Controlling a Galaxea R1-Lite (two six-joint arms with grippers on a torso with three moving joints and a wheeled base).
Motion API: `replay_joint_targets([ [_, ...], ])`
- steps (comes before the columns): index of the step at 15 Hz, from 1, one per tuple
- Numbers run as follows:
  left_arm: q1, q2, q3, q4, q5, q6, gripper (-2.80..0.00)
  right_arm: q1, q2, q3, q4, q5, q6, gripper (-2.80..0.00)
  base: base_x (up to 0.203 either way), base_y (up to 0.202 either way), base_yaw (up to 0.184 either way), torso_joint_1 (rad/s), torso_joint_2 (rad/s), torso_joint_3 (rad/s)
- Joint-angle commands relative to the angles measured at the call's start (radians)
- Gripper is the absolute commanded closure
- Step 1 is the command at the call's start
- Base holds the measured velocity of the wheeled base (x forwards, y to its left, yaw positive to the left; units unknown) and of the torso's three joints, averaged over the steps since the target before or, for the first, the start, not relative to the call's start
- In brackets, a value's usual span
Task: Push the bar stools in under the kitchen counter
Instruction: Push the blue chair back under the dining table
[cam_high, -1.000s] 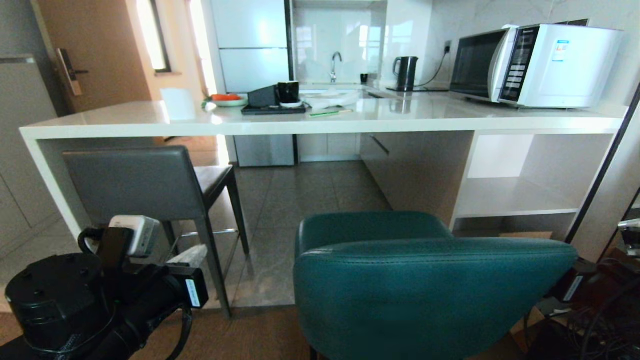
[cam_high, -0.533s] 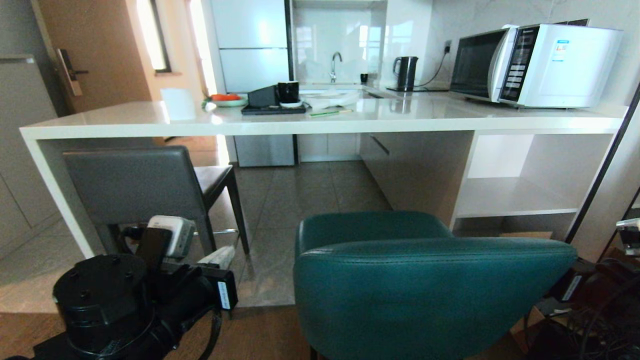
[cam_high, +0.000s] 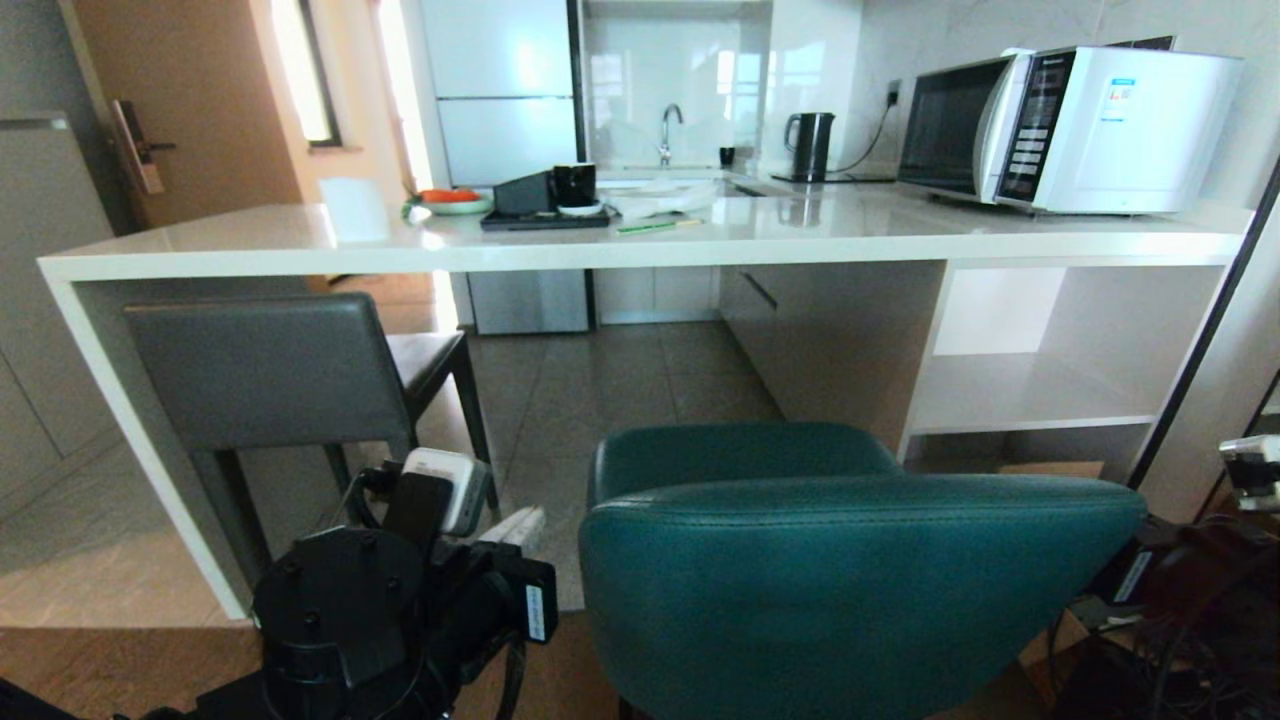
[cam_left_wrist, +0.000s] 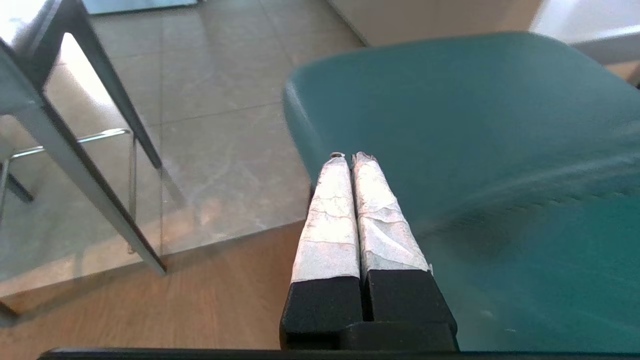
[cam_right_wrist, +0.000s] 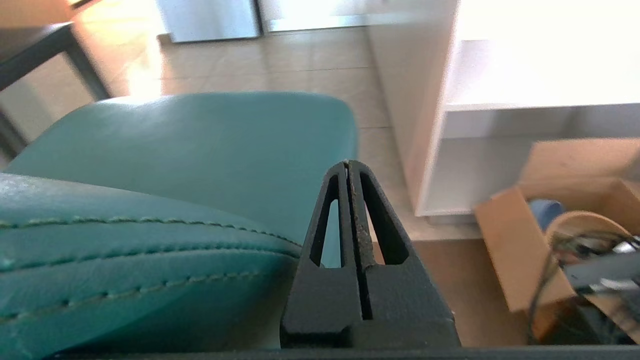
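Teal stool (cam_high: 860, 570): curved back; grey stool (cam_high: 270, 375): square back, under counter (cam_high: 640, 245).

The left gripper (cam_left_wrist: 350, 159) has two white-wrapped fingers (cam_left_wrist: 330, 220) pressed tight together, holding nothing. Their tips sit at the left edge of the teal stool (cam_left_wrist: 475, 150), which fills the right side. The grey stool's legs (cam_left_wrist: 90, 150) stand at the upper left, over tiled floor (cam_left_wrist: 225, 100).

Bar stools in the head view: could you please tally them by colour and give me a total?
Dark-grey bar stool: 1
Teal bar stool: 1
Total: 2
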Motion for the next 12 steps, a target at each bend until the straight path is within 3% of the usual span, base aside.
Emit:
replay_joint_targets([
  [1,-0.029,0.017,-0.002,-0.012,0.004,-0.001,0.0,0.017,0.004,0.0,-0.007,0.003,-0.003,0.0,0.0,0.0,0.0,0.0,0.0,0.0],
  [6,-0.089,0.011,0.009,-0.005,0.052,0.004,0.0,0.015,0.005,0.0,-0.007,0.003,-0.003,0.0,0.0,0.0,0.0,0.0,0.0,0.0],
  [8,-0.091,0.001,0.048,-0.005,0.052,0.002,0.0,0.018,0.009,0.001,-0.007,0.003,-0.003,0.0,0.0,0.0,0.0,0.0,0.0,0.0],
  [12,-0.09,0.045,0.004,-0.008,0.049,-0.002,0.0,0.032,0.023,-0.005,-0.007,0.003,-0.003,0.0,0.0,0.0,0.0,0.0,0.0,0.0],
])
